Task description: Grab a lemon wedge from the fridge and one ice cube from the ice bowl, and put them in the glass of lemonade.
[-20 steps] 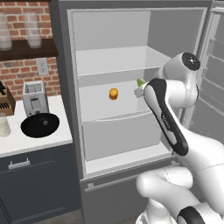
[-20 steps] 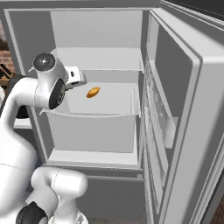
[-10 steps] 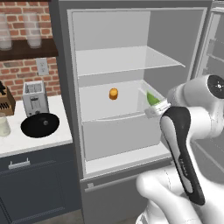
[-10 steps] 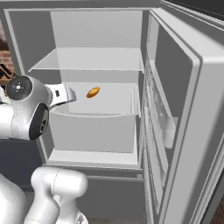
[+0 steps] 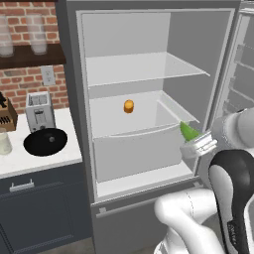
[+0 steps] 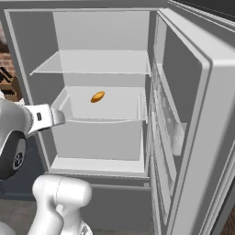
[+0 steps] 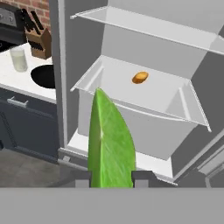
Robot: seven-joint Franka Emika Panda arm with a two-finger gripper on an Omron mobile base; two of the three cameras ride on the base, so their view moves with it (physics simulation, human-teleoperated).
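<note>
A small orange fruit (image 5: pixel 128 106) lies alone. A toaster (image 5: pixel 39 112) stands against the brick wall (image 5: pixel 30 84) (an outlet (image 5: pixel 47 75) above it), beside a knife block (image 7: pixel 38 40). Two frosted glasses (image 5: pixel 37 33) sit on a dark shelf (image 5: pixel 31 56).

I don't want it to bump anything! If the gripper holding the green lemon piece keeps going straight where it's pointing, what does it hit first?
Probably the fridge drawer. The gripper, shut on the lemon wedge, points at its white front, below the orange fruit. Depth is hard to judge.
</note>
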